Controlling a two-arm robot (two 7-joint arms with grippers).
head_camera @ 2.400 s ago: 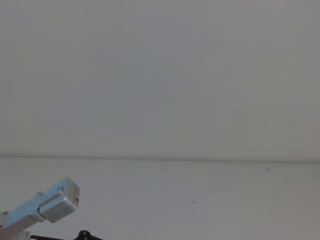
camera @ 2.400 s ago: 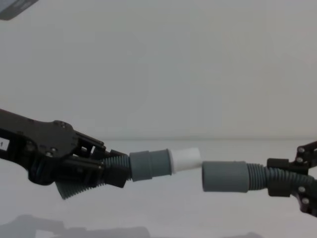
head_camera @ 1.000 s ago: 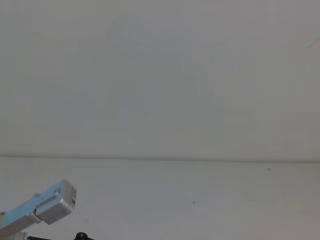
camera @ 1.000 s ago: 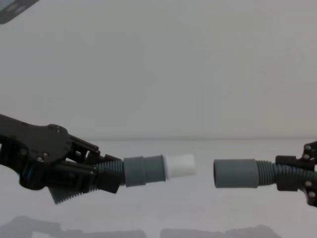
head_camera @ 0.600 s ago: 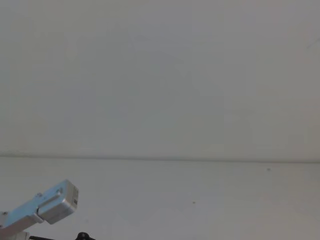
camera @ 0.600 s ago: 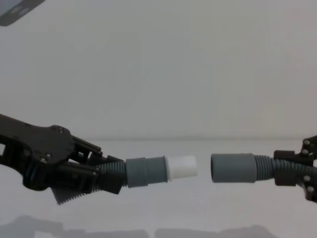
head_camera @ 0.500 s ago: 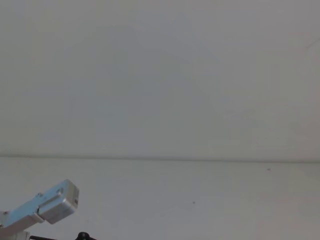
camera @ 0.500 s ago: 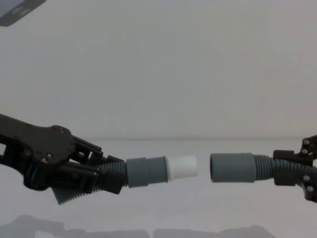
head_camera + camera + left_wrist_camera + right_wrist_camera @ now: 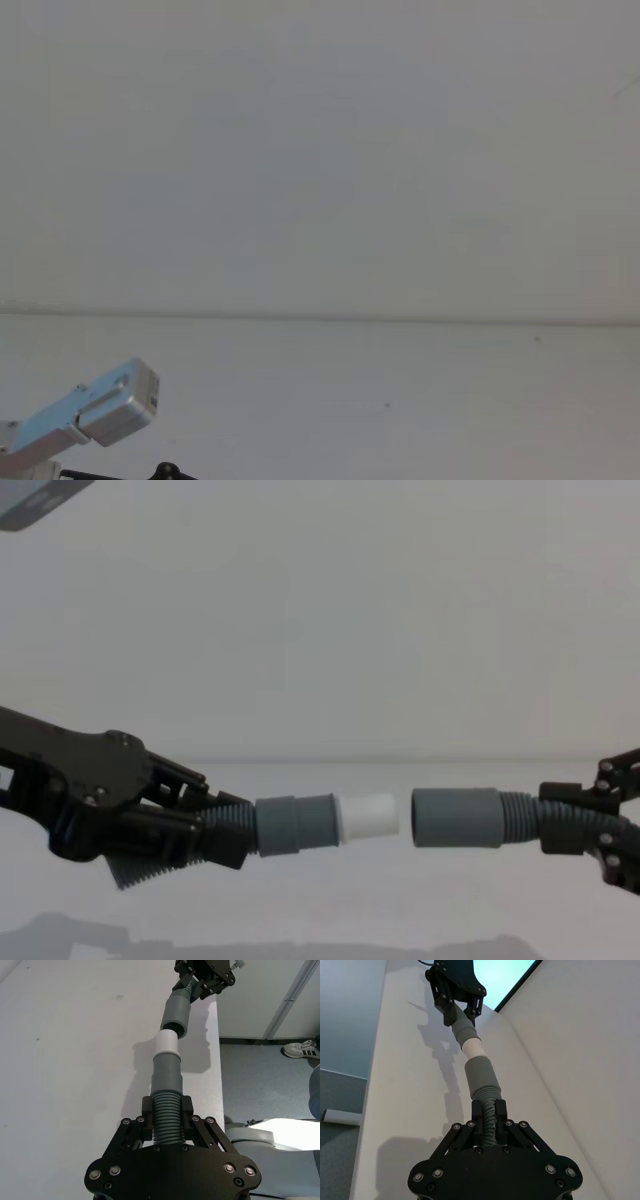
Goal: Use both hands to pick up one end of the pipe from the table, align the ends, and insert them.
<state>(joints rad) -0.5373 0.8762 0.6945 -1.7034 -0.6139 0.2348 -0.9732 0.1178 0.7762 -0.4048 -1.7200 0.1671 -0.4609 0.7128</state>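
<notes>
The pipe (image 9: 230, 825) is dark grey and ribbed, its cuffs (image 9: 295, 825) smooth grey, and one cuff carries a plain white tip (image 9: 368, 817). Both the left gripper (image 9: 215, 830) and the right gripper (image 9: 560, 825) are black with small silver screw heads, and a silver-grey arm (image 9: 95, 405) shows in the head view. The table (image 9: 330, 900) is plain matte white, and the wall (image 9: 320, 610) is pale grey.

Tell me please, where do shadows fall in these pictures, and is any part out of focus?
Left wrist view: the pipe throws a soft shadow on the table beside the white tip. Right wrist view: the left gripper casts a sharper shadow on the table. Chest view: faint shadows lie along the bottom edge; the left gripper looks slightly soft.
</notes>
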